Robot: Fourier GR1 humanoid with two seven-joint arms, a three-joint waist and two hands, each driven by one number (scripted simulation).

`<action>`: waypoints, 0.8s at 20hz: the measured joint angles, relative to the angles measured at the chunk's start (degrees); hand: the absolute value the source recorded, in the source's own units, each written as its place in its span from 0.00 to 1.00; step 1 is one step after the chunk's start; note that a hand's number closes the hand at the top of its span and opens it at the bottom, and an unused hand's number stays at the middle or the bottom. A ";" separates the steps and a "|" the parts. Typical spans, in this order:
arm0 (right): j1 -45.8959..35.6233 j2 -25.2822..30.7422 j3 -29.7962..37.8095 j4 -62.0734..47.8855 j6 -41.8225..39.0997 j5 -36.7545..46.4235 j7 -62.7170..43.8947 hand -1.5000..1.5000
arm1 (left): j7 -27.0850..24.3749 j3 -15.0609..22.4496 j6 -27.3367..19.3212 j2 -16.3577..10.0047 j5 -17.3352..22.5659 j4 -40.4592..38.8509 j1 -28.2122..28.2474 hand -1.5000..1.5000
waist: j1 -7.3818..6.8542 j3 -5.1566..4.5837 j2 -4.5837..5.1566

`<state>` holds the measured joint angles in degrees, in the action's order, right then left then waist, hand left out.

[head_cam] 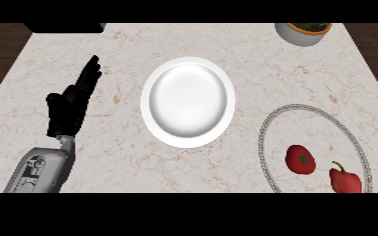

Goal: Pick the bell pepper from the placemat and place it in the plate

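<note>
Left robot hand (68, 107) at 9 o'clock on marble bench (118, 45), released: fingers straight, tips toward 12, thumb out to the side. Grey forearm coming in from approx. 7 o'clock.

Red bell pepper (345, 180) at approx. 4 o'clock, stem up, lying on round placemat (310, 127) w/ pale beaded rim, close to mat's lower-right edge. Well apart from left robot hand: opposite side of bench, white plate (188, 101) at centre between the two. Not touched by anything.

Red tomato (300, 159) also on placemat, just beside pepper at its 10 o'clock, small gap between. Plate just left of mat, rims apart.

Grey pot (303, 32) w/ greenery at 1 o'clock, cut by top edge. Dark block (63, 27) at 11 o'clock corner.
</note>
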<state>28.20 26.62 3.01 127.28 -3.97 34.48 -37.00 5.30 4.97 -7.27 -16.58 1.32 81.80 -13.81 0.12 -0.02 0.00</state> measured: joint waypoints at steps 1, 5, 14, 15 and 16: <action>-1.05 0.13 0.28 -1.87 -0.82 -0.03 -0.04 0.00 | 0.56 0.03 0.10 0.01 -0.16 0.62 0.20 0.50 | -0.09 0.00 0.00; -4.15 -0.80 -0.19 -7.57 -2.86 1.81 0.60 0.00 | 0.50 -0.65 0.78 0.74 -0.69 -0.14 -0.38 0.50 | -0.05 0.02 0.01; -8.01 -5.22 -0.36 -17.47 -4.31 6.02 4.43 0.00 | 0.69 -3.05 2.85 1.71 -2.12 -0.23 -0.37 0.50 | 0.05 0.02 -0.01; -7.98 -5.46 0.00 -19.37 -3.70 6.30 6.02 0.00 | 0.74 -2.80 2.49 2.18 -2.74 0.04 -0.24 0.50 | 0.04 0.02 -0.02; -9.06 -5.61 0.56 -21.41 -3.62 6.30 6.81 0.00 | 0.69 -2.44 2.29 2.75 -3.15 0.70 0.52 0.50 | 0.00 0.03 -0.02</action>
<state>19.14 21.02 3.58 105.87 -7.59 40.78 -30.20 5.98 2.53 -4.98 -13.83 -1.83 82.49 -13.29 0.11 0.01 -0.02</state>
